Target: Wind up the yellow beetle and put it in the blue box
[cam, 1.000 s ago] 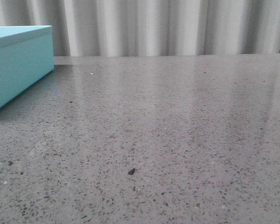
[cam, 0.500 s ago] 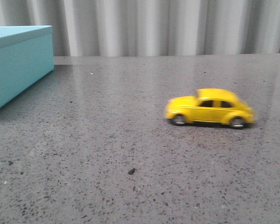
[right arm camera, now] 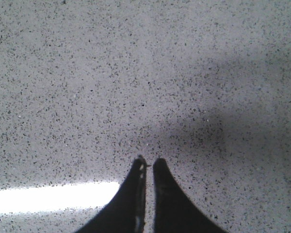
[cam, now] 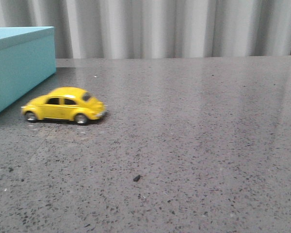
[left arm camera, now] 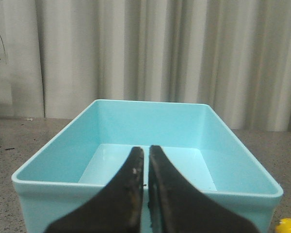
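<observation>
On the speckled grey table [cam: 194, 145], your yellow beetle [cam: 63, 105] has rolled leftward across the surface within the last second and now sits just beside the blue box [cam: 19, 63], free of both clenched, empty grippers, left [left arm camera: 146, 165] and right [right arm camera: 149, 167], so winding looks done and storing remains.

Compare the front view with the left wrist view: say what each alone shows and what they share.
Only the front view shows the whole yellow beetle on the table, beside the blue box's outer wall. Only the left wrist view shows the box's open inside and the left gripper, fingers nearly together. Both show the box, the curtain and some of the beetle.
</observation>
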Controlling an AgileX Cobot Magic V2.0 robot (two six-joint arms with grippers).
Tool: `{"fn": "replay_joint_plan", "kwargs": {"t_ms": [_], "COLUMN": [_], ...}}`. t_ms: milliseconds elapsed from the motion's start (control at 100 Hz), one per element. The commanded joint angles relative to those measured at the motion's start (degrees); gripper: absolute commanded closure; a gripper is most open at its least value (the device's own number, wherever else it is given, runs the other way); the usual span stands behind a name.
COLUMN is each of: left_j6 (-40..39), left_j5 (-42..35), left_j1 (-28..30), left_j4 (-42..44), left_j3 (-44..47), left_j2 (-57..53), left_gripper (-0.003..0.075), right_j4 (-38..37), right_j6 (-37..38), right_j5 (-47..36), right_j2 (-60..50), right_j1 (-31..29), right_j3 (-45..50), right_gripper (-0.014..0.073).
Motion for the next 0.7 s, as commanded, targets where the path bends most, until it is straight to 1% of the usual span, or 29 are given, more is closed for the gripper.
{"fn": "replay_joint_plan", "kwargs": {"t_ms": [0,170,290,340,460,690], "left_j6": [0.0,0.0,0.0,0.0,0.0,0.2], "left_j5": [-4.6,-4.7,-4.5,-3.9,0.1,4.8], "left_j1": [0.1,0.1,0.1,0.1,-0.2,-4.1], "left_j4": [-0.5,-0.5,-0.5,-0.5,-0.5,-0.5], "left_j3": [-2.1,-2.6,-5.0,-6.6,-11.0,-20.2], "left_j2": [1.2,1.2,1.5,2.1,5.3,13.9], "left_gripper": [0.0741,0.0741,0.0741,0.0741,0.0741,0.0741], "right_j4": [-0.2,-0.1,-0.1,-0.1,-0.1,-0.1], "right_j6": [-0.1,-0.1,-0.1,-0.1,-0.1,-0.1], "right_j5": [-2.0,-2.1,-2.4,-2.8,-4.3,-9.5], "right_j2": [-1.2,-1.2,-1.2,-1.2,-2.0,-6.7], "right_j1": [-0.4,-0.4,-0.4,-0.4,-0.4,-0.4], "right_j3": [-1.9,-1.9,-1.9,-1.9,-1.9,-1.9], "right_gripper": [0.0635,0.0635,0.0635,0.0635,0.0635,0.0635]}}
